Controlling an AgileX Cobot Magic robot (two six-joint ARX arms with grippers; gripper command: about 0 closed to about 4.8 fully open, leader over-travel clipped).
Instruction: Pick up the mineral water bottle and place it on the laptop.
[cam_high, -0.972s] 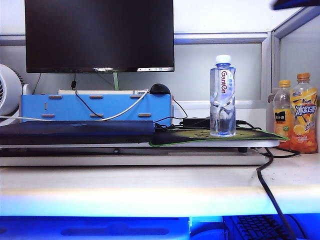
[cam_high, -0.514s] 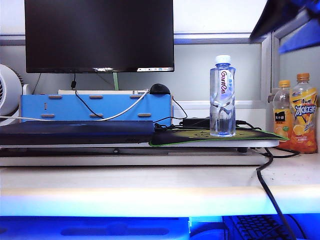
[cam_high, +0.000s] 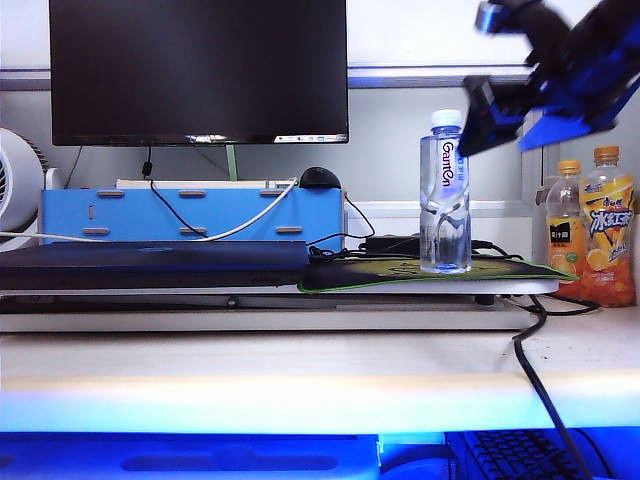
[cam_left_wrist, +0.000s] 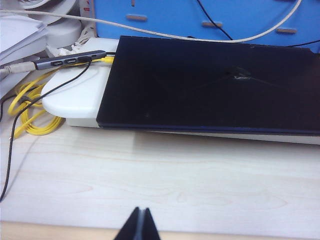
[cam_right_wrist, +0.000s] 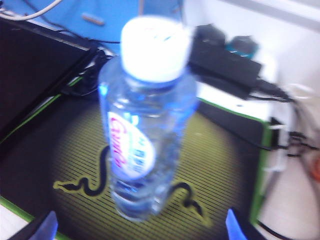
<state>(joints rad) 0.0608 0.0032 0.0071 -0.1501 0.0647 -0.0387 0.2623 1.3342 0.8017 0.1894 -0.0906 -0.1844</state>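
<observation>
The mineral water bottle (cam_high: 445, 192) stands upright on the green-edged mouse pad (cam_high: 400, 272), in front of the right claw (cam_right_wrist: 139, 227) and not yet between its fingers, its white cap (cam_right_wrist: 155, 47) nearest that claw and its long axis vertical, the red lettering running down the label. The right claw (cam_high: 500, 75) hovers just above and beside the cap with its fingers spread wide, holding nothing. A sound approach would centre the spread fingers on the body below the cap, descend along the bottle's axis without nudging it, and close at the pinched waist, since a tall narrow bottle is likely to topple if struck off-centre. The laptop (cam_high: 155, 262) lies flat on a raised white stand, well apart from the right claw. The left claw (cam_left_wrist: 139, 226) hangs over bare counter before the laptop (cam_left_wrist: 210, 85), its fingers pressed together.
</observation>
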